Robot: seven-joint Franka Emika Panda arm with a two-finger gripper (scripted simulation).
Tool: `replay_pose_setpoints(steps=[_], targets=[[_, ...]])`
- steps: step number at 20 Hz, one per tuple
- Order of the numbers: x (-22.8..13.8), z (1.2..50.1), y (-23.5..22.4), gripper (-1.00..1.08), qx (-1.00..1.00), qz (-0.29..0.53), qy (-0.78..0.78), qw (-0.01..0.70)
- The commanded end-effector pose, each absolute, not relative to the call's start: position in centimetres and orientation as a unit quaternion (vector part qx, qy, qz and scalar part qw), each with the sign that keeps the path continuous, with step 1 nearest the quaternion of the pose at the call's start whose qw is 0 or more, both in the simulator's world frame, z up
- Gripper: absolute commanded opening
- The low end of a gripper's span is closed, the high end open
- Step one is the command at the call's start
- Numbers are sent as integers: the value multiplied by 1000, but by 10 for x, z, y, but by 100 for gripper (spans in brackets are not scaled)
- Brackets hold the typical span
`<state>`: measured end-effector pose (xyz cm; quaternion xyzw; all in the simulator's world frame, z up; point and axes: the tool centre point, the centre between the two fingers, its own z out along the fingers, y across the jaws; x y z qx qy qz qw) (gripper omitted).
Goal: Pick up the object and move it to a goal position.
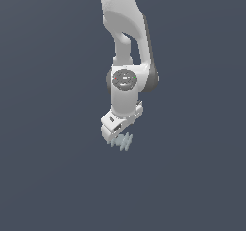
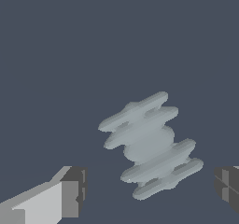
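White arm (image 1: 126, 57) above ribbed object (image 1: 121, 141), jaws spread either side, not touching, plain grey-blue ground (image 1: 48, 177).

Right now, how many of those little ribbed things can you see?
1. The ribbed object sits just under the white gripper in the exterior view; the wrist view shows it between the two fingers, not touching them. No others show.

object (image 2: 150, 144): pale grey-blue, ribbed | pincer (image 2: 149, 190): white, dark grey pads | ground (image 1: 48, 177): plain slate-blue
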<state>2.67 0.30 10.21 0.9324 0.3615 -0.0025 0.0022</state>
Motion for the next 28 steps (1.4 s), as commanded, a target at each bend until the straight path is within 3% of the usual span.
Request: replay_pose_setpoints(steps=[1, 15, 28], targets=[[28, 97, 0, 100, 919, -3, 393, 2], [34, 71, -12, 100, 844, -1, 536, 1], [36, 64, -15, 100, 823, 0, 568, 0]])
